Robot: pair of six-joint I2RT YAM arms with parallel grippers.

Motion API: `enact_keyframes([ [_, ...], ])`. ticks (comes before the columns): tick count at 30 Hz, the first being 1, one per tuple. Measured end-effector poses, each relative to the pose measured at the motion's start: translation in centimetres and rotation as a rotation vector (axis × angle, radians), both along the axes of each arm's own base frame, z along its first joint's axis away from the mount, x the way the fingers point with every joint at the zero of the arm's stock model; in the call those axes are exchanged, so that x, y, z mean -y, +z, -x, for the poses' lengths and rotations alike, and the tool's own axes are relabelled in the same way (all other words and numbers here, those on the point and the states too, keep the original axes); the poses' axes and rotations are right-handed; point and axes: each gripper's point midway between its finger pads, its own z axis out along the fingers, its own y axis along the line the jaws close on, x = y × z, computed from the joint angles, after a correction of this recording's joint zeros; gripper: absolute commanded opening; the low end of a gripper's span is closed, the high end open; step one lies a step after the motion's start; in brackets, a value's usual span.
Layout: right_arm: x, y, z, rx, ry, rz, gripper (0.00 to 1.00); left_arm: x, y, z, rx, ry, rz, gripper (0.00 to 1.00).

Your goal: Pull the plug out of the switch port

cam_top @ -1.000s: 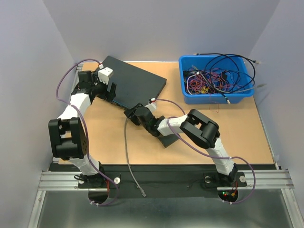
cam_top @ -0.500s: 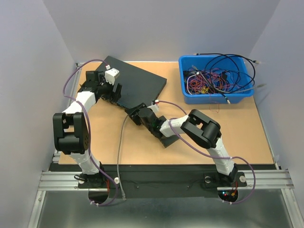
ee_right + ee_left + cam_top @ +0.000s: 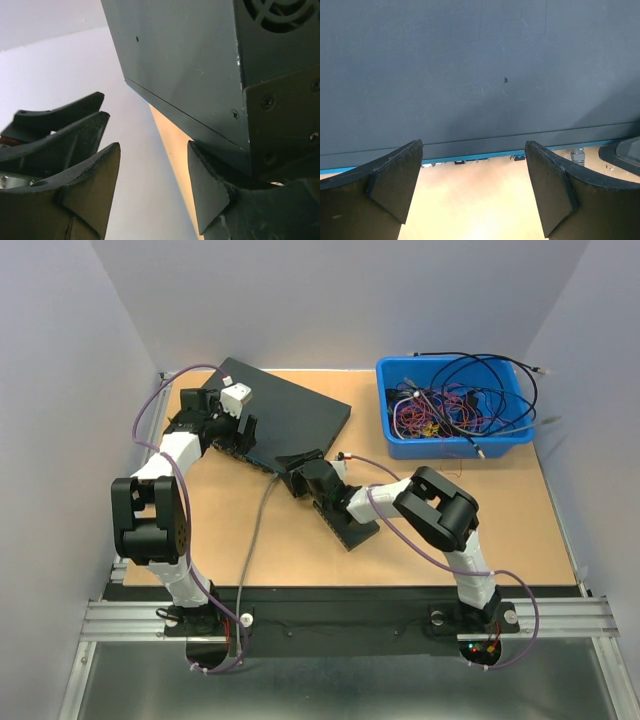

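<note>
Right gripper: shifted right, toward the switch corner; jaws parted, empty. Left gripper likewise. Plug: small, stiff, probably latched; I judge its body the hold, not the limp cable.

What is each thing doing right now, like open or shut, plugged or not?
Left gripper: open, empty.
Right gripper: open, empty.
Plug: seems plugged in.
Cable: lying loose.
Switch: lying flat.
Bin: full of wires.

No readable text, labels or numbers on switch or elsewhere.
</note>
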Motion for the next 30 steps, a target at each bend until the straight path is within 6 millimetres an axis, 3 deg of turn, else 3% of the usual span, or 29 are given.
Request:
enact_keyframes([
  [5,0.3,0.2,-0.1,-0.014,-0.022,-0.02,0.63,0.2,0.1,0.1,0.0,-0.01,0.009,0.93],
  [12,1.1,0.4,0.5,0.018,-0.013,0.114,0.63,2.0,0.0,0.6,0.001,-0.084,0.01,0.7],
  [17,3.4,-0.1,2.2,0.043,0.044,0.315,0.63,3.3,-0.8,3.0,-0.03,-0.158,0.001,0.7],
  [21,5.8,-2.3,3.1,0.024,0.065,0.471,0.63,4.3,-1.8,6.5,-0.064,-0.203,-0.021,0.72],
  [30,9.4,-2.2,3.8,0.013,0.024,0.521,0.62,6.1,-5.3,9.3,-0.132,-0.241,-0.097,0.73],
])
